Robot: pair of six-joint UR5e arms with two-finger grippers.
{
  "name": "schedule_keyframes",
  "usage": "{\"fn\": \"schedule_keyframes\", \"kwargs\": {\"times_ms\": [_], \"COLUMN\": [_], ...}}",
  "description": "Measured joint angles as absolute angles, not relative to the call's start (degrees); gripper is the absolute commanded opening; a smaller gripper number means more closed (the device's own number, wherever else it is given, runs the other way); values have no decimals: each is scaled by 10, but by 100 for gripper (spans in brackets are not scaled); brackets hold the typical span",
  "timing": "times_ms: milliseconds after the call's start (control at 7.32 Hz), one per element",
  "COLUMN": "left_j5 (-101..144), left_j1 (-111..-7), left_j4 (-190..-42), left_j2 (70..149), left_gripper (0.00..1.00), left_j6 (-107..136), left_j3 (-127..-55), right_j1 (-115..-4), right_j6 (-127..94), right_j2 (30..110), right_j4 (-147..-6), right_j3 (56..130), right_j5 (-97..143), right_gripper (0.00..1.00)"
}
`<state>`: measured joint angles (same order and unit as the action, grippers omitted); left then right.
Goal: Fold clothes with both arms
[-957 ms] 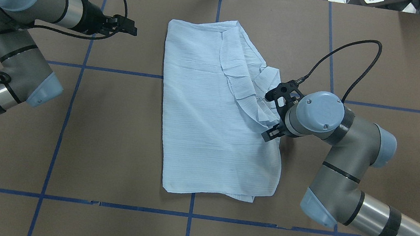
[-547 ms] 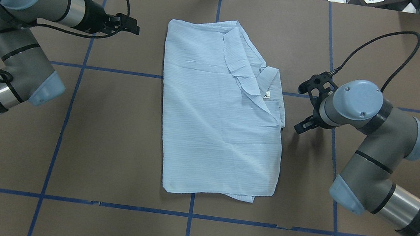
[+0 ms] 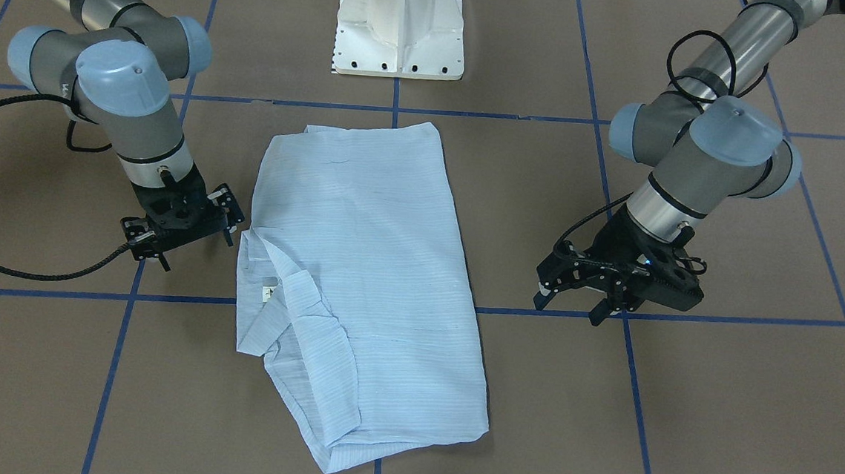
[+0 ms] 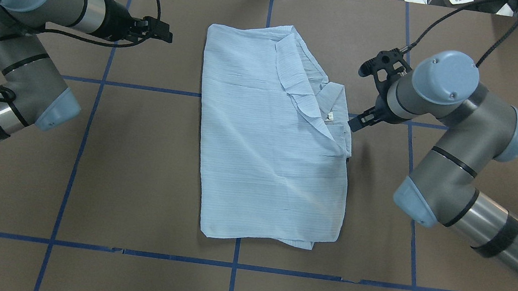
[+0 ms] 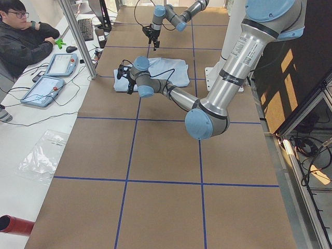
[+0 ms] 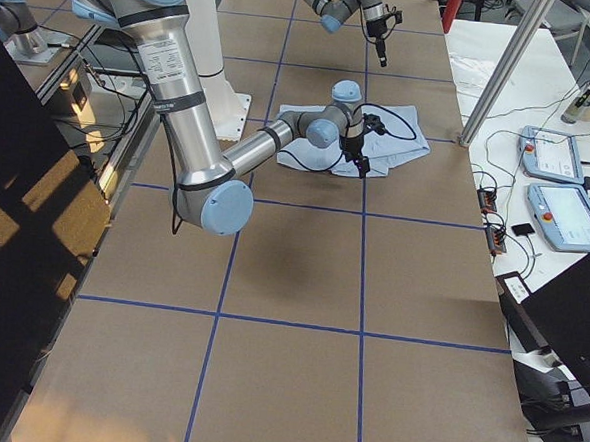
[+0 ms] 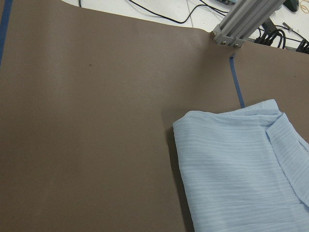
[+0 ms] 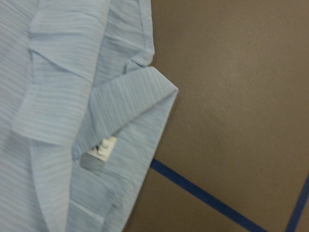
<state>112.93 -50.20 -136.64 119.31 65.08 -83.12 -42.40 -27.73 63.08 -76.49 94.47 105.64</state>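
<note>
Room lies open on both long sides of the shirt (image 4: 267, 156), which rests flat at the middle of the table (image 4: 135, 174), folded into a tall rectangle. Its edge toward the robot's left is one straight fold. The opposite edge is broken about halfway along by the collar (image 8: 130, 104), which juts out with the white neck tag (image 8: 106, 147) showing beneath it. The narrow edge nearest the robot stops short of a blue tape line (image 4: 76, 244), and the far edge keeps clear of the table's rim.

The right gripper (image 3: 197, 246) hangs just beside the collar edge, close to the cloth but apart from it, its fingers spread and holding nothing. The left gripper (image 3: 570, 307) sits well away from the straight fold, near the shirt's far corner, with a broad strip of bare brown table between them; its fingers are also parted and empty. The left wrist view shows that far corner lying neat, with bare table beyond it. The white pedestal (image 3: 400, 23) stands off the near edge, apart from the cloth.
</note>
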Motion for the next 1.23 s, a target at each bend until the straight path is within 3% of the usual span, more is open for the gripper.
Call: {"fn": "schedule_keyframes", "kwargs": {"times_ms": [683,1230], "left_j5": [1140,1145], "left_j1": [-504,-505], "left_j4": [-1367,-1373], "left_j2": [1184,1172], "left_gripper": [100,100], "left_j6": [650,647], "left_j3": [-833,-829], "right_j1": [-383,-357], "right_j6": [-277,-275], "right_j2": [534,525], "right_j4": [-766,-766], "right_j3": [858,833], "right_j5": [1029,991], "right_gripper": [100,100]}}
